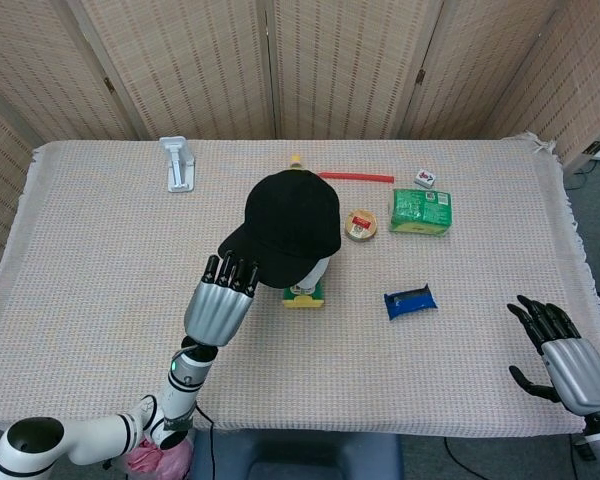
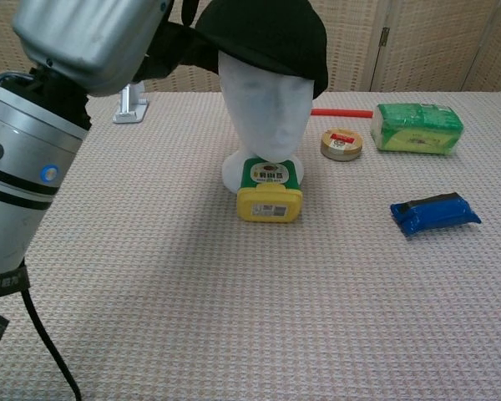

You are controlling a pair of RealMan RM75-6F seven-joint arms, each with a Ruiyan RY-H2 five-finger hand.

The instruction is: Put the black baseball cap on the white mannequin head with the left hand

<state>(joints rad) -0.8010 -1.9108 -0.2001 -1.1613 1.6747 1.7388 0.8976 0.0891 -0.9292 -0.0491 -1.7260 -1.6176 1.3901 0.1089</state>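
Observation:
The black baseball cap (image 1: 293, 223) sits on top of the white mannequin head (image 2: 267, 100), with its brim (image 2: 163, 54) pointing toward my left side. My left hand (image 1: 222, 300) is at the brim, fingertips (image 1: 232, 268) laid over its edge; the thumb is hidden, and the brim runs in behind the hand (image 2: 92, 38) in the chest view. My right hand (image 1: 565, 352) hovers above the table near its front right corner with fingers spread and nothing in it.
A yellow and green jar (image 2: 270, 190) lies just in front of the mannequin base. A blue packet (image 1: 410, 300), a round tin (image 1: 361, 224), a green pack (image 1: 421, 211), a red stick (image 1: 356, 177) and a white holder (image 1: 178, 162) lie around.

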